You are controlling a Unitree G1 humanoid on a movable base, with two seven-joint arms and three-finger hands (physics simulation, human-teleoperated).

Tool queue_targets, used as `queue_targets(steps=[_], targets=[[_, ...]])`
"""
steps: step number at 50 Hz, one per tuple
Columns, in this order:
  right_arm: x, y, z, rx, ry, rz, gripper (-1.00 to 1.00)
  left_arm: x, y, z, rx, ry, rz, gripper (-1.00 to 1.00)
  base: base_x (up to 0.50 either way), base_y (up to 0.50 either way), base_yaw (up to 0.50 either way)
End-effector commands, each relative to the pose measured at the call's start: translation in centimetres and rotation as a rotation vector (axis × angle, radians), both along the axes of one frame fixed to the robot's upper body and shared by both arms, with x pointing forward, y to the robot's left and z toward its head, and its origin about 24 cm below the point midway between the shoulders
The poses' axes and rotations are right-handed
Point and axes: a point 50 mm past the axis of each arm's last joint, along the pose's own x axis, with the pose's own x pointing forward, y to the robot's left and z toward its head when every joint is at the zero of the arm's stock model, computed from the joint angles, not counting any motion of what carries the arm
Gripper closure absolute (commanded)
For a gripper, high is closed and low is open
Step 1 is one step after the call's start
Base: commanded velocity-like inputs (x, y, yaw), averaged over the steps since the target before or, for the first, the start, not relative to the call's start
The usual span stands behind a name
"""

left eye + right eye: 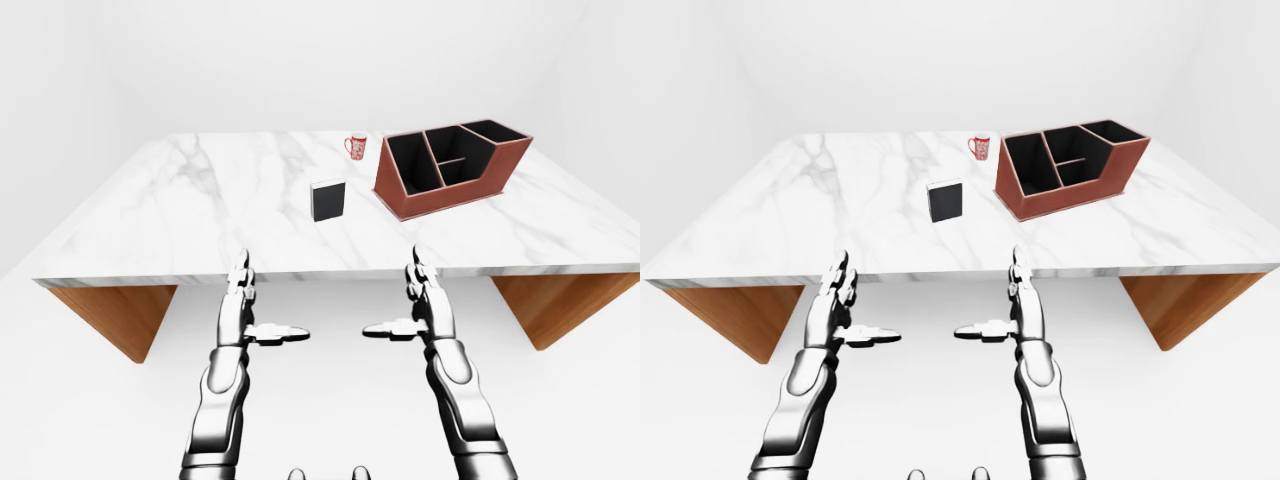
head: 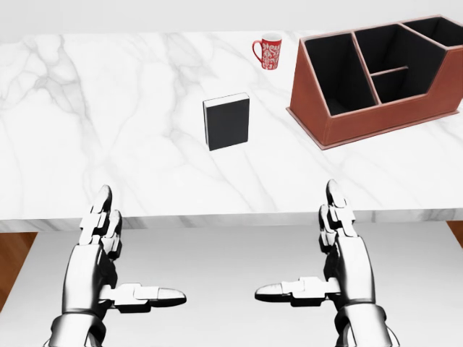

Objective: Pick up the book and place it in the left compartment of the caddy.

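While both the left hand (image 2: 108,267) and right hand (image 2: 329,264) hover spread wide off the worktop (image 2: 108,130) near edge, the book (image 2: 227,121) stands untouched mid-worktop, beside the caddy (image 2: 362,116).

I'm looking at two arms in glossy chrome-silver, segmented shells with dark seams at the joints. My left hand (image 2: 108,260) and right hand (image 2: 334,259) match: three blocky metallic fingers each, jointed in short links with rounded tips, the thumbs (image 2: 152,294) the same bright silver. Forearms (image 1: 222,400) are smooth, rounded, mirror-like, with black gaps between plates.
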Motion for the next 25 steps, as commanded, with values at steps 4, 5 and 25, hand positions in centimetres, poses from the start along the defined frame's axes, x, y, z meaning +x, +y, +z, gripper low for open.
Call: queue_targets(steps=[4, 5, 25], targets=[[0.32, -1.11, -0.03, 0.015, 0.018, -0.036, -1.0, -0.16, 0.7, 0.16, 0.0, -0.012, -0.002, -1.0, 0.0, 0.0, 0.0], [0.32, -1.1, -0.04, 0.016, 0.02, -0.036, -1.0, -0.17, 0.7, 0.16, 0.0, -0.013, -0.002, -1.0, 0.0, 0.0, 0.0], [0.25, -1.05, -0.41, -0.003, 0.045, -0.034, -1.0, -0.24, 0.7, 0.25, -0.001, -0.016, -0.001, -1.0, 0.34, 0.0, 0.0]])
